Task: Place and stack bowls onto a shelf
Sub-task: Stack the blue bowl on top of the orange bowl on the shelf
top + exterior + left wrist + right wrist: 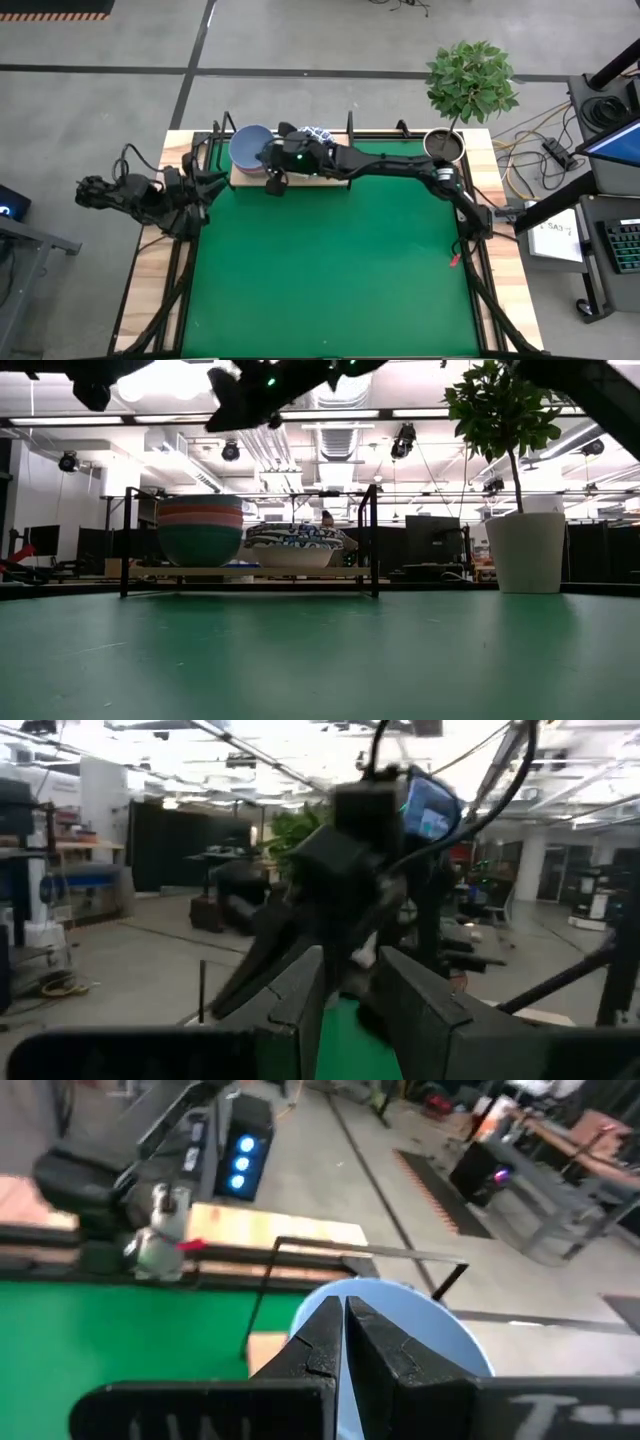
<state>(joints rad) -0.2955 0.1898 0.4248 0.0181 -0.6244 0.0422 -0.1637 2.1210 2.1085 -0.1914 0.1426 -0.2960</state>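
Right tool hangs over the shelf at the far edge of the bench, fingers pressed together w/ nothing between them, directly above the grey-blue bowl. From overhead the right arm stretches from the bench's right side across to the shelf's left half; its wrist view looks forward at a slant past the closed fingertips into the bowl's pale blue inside (the black rod frame of the shelf shows beside it).

From bench level, the shelf carries two stacks side by side. On the left, the coloured stack: dark green at the bottom, pink and red bands above, grey-blue on top. Just beside it, to the right, the white bowls w/ blue patterned rims sit nested, lower than the coloured stack. How many white bowls are in that pile can't be told from here.

Left tool waits over the bench's left edge, close beside the shelf's left end; its fingers stand apart w/ a narrow gap, holding nothing. A potted plant stands at the far right corner, its white pot near the shelf's right end.
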